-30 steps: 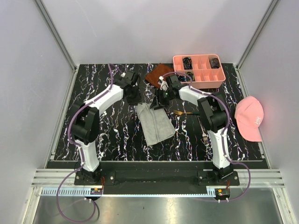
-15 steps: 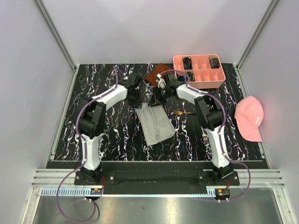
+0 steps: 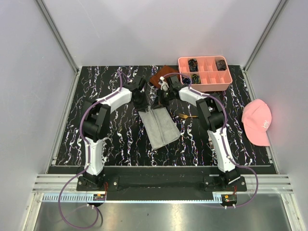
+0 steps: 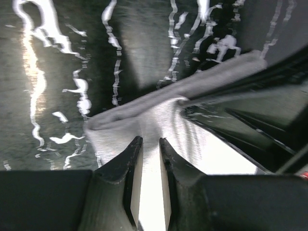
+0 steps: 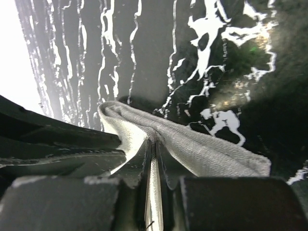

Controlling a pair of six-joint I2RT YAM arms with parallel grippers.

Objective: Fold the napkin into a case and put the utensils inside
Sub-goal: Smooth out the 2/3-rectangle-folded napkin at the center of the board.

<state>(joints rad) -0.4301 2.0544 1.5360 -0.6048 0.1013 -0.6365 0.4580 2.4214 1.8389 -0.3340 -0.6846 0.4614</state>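
Note:
The light grey napkin [image 3: 160,126] lies as a folded strip in the middle of the table, running from far left to near right. Both grippers sit at its far end. My left gripper [image 3: 143,103] is at the far edge, just in from the left corner; in the left wrist view its jaws [image 4: 150,139] stand narrowly apart with napkin cloth [image 4: 159,113] filling the gap. My right gripper [image 3: 162,101] pinches the middle of the far edge, jaws [image 5: 155,140] shut on a raised fold of napkin [image 5: 207,149]. A dark utensil with a gold end [image 3: 186,116] lies right of the napkin. The silver fork [image 3: 211,142] is partly hidden by the right arm.
A pink compartment tray [image 3: 207,87] stands at the back right, with a rust-brown cloth [image 3: 161,75] just left of it. A pink cap [image 3: 256,121] lies at the table's right edge. White walls close in the back and both sides.
Both grippers have moved in and down onto the napkin's far edge and closed on it. The far edge now looks slightly gathered between them.

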